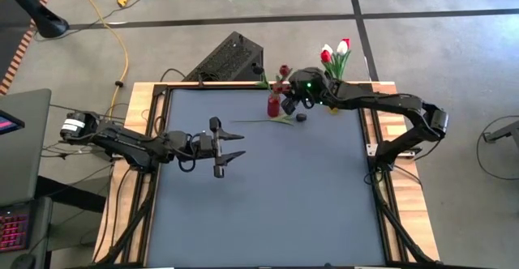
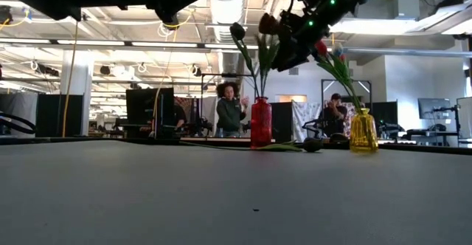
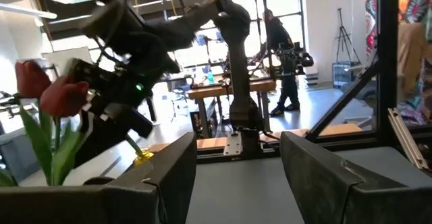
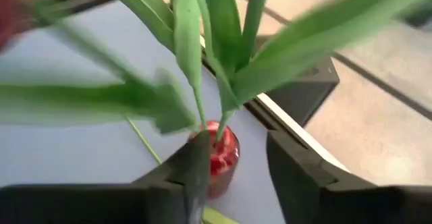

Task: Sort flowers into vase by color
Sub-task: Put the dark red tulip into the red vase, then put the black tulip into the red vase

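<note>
A red vase stands near the table's far edge and holds dark maroon tulips with green leaves. A yellow vase to its right holds red and white tulips. One dark-headed tulip lies flat on the table just in front of the red vase. My right gripper is open and hovers above the red vase, among the leaves. My left gripper is open and empty over the table's left middle, pointing toward the right arm's base. My right gripper is open over the flowers in the red vase. Blurred leaves cross in front of its fingers, and I cannot tell whether the fingers touch them.
A black ribbed box sits just beyond the table's far edge. The dark mat stretches from the vases to the near edge. People show in the room behind the table.
</note>
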`<state>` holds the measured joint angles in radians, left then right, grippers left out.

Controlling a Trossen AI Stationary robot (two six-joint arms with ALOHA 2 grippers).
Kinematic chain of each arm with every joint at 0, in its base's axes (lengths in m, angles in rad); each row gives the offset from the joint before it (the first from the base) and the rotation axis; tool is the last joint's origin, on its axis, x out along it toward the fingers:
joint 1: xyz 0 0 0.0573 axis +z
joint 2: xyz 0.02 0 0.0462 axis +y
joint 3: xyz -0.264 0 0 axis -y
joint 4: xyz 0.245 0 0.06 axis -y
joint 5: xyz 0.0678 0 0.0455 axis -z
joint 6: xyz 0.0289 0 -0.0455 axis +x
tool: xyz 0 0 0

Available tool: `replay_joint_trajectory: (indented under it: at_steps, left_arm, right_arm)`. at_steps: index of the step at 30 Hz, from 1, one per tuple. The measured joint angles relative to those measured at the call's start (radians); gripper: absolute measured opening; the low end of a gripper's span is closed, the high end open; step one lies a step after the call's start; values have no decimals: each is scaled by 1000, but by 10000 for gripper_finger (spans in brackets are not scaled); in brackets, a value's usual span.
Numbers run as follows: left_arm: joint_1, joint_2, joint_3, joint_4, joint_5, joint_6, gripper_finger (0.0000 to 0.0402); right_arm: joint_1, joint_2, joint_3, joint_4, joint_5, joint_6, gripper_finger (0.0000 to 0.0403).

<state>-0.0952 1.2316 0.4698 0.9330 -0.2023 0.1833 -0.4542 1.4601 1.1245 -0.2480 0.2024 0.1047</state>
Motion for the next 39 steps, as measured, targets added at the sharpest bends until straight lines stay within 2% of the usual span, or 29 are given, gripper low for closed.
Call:
replay_joint_trajectory:
  at_steps: [7,13,20,24,28,33,39]
  left_arm:
    - [-1,0,6,-17,67,-4,204]
    - [3,0,6,-57,34,-1,204]
    - [77,0,6,-154,61,-47,204]
    - [169,1,6,-248,64,-97,204]
    - [298,1,6,-308,104,-148,204]
    - [479,20,30,-432,249,-196,204]
    - [619,151,157,-687,319,-144,204]
  right_arm:
    - [14,0,142,-290,-3,1,237]
    - [65,-2,218,-545,-3,53,244]
    - [189,-27,190,-722,32,105,242]
    - [296,-94,100,-708,119,125,231]
    - [410,-203,-40,-589,184,197,221]
    - [553,-328,-246,-338,192,272,217]
    - [685,-389,-403,-122,191,375,216]
